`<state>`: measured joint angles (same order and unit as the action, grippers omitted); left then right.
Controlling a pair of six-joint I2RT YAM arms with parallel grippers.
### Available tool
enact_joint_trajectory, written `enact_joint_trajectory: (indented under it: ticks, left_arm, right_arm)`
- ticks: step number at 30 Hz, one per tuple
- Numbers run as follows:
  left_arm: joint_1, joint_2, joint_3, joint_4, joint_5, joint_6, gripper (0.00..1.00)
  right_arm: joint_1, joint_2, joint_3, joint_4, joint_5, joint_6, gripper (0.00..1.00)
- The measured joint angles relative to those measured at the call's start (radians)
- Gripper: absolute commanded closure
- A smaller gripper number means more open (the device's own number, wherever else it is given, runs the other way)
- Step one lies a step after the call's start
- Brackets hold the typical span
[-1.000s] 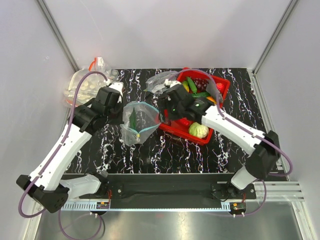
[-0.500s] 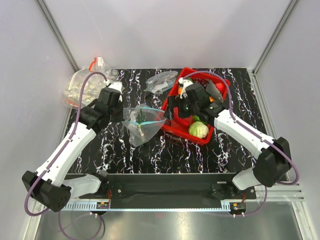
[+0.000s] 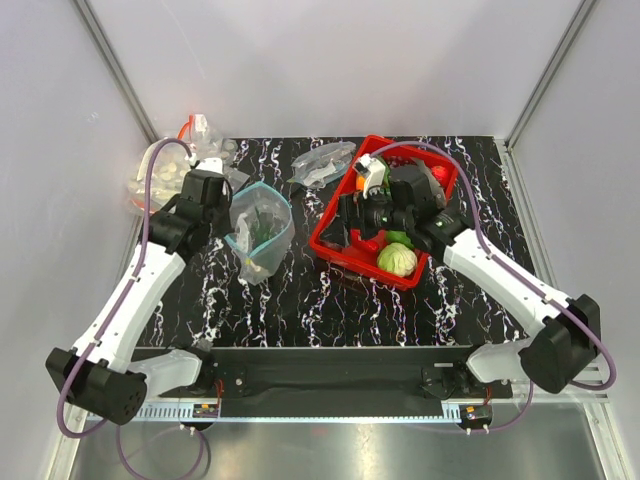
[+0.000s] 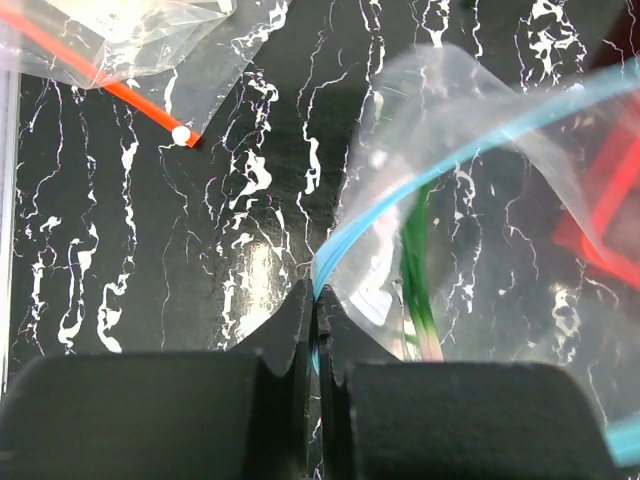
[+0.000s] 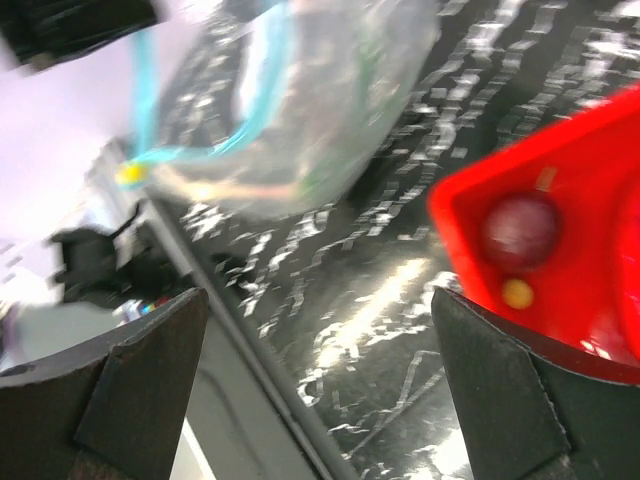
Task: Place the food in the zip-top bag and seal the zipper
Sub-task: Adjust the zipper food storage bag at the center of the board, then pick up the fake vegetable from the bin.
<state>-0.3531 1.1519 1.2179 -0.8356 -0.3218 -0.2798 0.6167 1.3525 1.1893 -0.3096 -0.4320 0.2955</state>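
Note:
My left gripper [image 3: 231,211] is shut on the teal-blue zipper [image 4: 345,240] of the zip-top bag [image 3: 259,228] and holds it up, mouth open, left of centre. In the left wrist view the fingertips [image 4: 300,305] pinch the strip. A green stalk [image 4: 421,280] lies inside the bag. My right gripper [image 3: 344,222] is open and empty over the left part of the red basket [image 3: 327,247]. A pale green cabbage lies in that basket. In the right wrist view my gripper [image 5: 320,380] is wide open above the table, the bag [image 5: 300,110] ahead.
A clear bag of white round pieces [image 3: 165,177] lies at the far left corner; its red strip [image 4: 120,93] shows in the left wrist view. Another crumpled clear bag [image 3: 322,164] lies left of the basket's back part. The basket [image 5: 560,220] holds a dark red ball [image 5: 520,228].
My left gripper has carried the bag left and towards the back. My right gripper has risen a little over the basket.

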Motion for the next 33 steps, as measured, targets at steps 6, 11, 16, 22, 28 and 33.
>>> enact_joint_trajectory:
  ticks: [6, 11, 16, 22, 28, 33]
  left_arm:
    - [0.004, 0.0, 0.024, -0.001, 0.033, 0.002, 0.98]
    - [-0.002, -0.011, 0.059, 0.0, 0.008, 0.024, 1.0]
    - [-0.037, -0.024, 0.043, 0.019, 0.009, 0.044, 1.0]
    - [-0.068, -0.023, 0.027, 0.028, 0.035, 0.056, 0.99]
    - [-0.072, -0.023, -0.023, 0.061, 0.057, 0.062, 0.99]
    - [-0.076, -0.023, -0.034, 0.077, 0.063, 0.062, 0.99]
  right_arm:
    - [-0.002, -0.002, 0.01, -0.028, 0.02, -0.001, 0.01]
    - [-0.012, 0.129, 0.116, -0.131, 0.135, -0.028, 0.07]
    - [-0.017, 0.266, 0.131, -0.187, 0.236, -0.038, 0.08]
    - [-0.02, 0.379, 0.131, -0.208, 0.288, -0.044, 0.1]
    - [-0.021, 0.475, 0.14, -0.173, 0.233, -0.063, 0.12]
    - [-0.017, 0.515, 0.178, -0.143, 0.215, -0.07, 0.21]
